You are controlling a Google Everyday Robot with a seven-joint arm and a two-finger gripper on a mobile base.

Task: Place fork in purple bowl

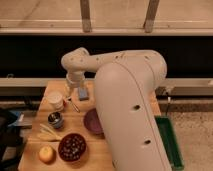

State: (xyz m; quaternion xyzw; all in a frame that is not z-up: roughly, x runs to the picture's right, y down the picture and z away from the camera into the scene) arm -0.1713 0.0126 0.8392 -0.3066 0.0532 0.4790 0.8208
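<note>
We're on the reach step. Gripper [73,91] hangs low over the far end of the table [32,145], and we see nothing in it. We can't tell how wide it's open. Fork [74,104] lies flat on the table just camera-side of the gripper, apparently not gripped. Blue block [82,93] sits just beside the gripper and the white cup [55,100] is near its other side, so it's a tight slot. Purple bowl [91,121] is camera-side of the fork, partly hidden by our arm. Next move, as we judge it: drop onto the fork, pinch across its thin width, lift clear, carry to the bowl.
</note>
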